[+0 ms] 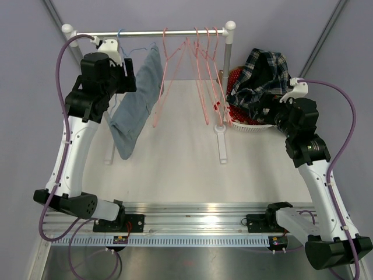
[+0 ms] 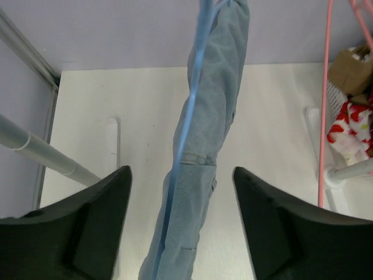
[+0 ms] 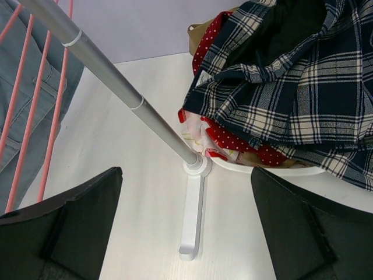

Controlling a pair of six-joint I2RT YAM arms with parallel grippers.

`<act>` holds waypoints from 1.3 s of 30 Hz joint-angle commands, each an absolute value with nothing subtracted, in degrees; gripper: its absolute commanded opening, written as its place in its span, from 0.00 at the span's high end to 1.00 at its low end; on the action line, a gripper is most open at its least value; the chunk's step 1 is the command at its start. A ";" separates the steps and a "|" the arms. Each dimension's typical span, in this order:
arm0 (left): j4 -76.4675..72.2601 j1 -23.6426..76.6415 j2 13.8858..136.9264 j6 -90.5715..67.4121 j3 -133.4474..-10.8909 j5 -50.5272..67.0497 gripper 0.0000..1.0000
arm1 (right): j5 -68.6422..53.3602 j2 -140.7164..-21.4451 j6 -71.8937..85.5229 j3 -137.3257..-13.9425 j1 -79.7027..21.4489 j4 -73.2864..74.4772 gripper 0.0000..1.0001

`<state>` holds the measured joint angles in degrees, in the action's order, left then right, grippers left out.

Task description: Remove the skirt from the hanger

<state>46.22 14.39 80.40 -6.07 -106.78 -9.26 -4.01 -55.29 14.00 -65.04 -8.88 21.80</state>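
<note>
A light blue denim skirt (image 1: 137, 105) hangs from a blue hanger (image 1: 123, 42) on the left part of the rail (image 1: 151, 33). In the left wrist view the skirt (image 2: 213, 146) and the blue hanger wire (image 2: 189, 111) hang between my open fingers. My left gripper (image 2: 182, 233) is open, high at the rail's left end, closing on the blue hanger beside the skirt. My right gripper (image 3: 186, 233) is open and empty, held above the rack's right foot (image 3: 192, 221), beside the basket.
Several empty pink hangers (image 1: 198, 70) hang on the rail's right half. A white basket (image 1: 247, 123) piled with a plaid garment (image 1: 262, 79) and other clothes stands at the right behind the rack's right post (image 1: 227, 70). The rack's feet rest on the white table (image 1: 175, 163).
</note>
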 commanded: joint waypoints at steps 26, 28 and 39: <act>50.37 14.15 79.20 -11.42 -129.12 2.11 1.00 | 2.63 -73.53 4.56 -106.34 -43.90 30.23 0.01; 49.49 14.15 78.49 -11.69 -127.19 2.20 1.00 | 4.82 -75.66 5.10 -106.26 -49.28 27.34 0.00; 46.85 14.24 77.61 -12.04 -122.26 3.25 1.00 | 13.09 -94.30 7.64 -108.37 -69.08 18.82 0.00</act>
<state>55.79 14.24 80.05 -11.16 -122.74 1.32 9.56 -93.19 6.46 -106.10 -68.03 24.29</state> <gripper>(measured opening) 0.020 0.993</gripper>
